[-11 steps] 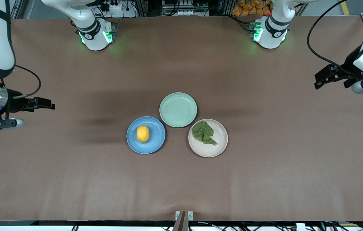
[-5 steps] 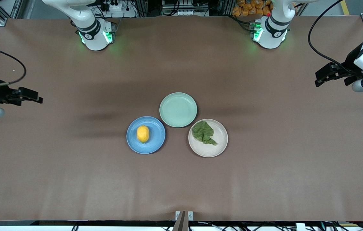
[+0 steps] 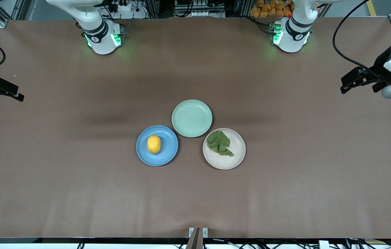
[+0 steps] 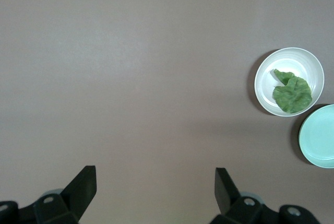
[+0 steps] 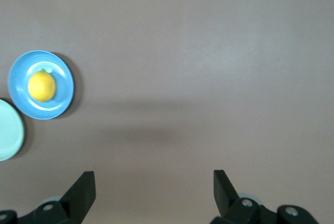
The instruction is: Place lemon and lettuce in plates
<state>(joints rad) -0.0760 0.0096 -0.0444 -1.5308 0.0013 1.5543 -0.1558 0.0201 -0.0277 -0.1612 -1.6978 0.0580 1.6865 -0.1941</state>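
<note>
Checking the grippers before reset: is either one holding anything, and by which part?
Nothing is held: left gripper and right gripper both open over bare table.

Two white arm bases (image 3: 101, 36) w/ black joint bands and green lights are shown. Black cable (image 3: 349, 41) is looped above the left gripper (image 3: 349, 83), itself black on a white wrist. Right gripper (image 3: 10, 93) is black; blunt black fingers (image 5: 83, 192) are seen w/ round screws.

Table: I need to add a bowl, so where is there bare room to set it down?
The table is bare between the blue plate, the cream plate and the front camera's edge, and toward either arm's end. The middle is crowded: there the mint plate nearly touches both.
</note>
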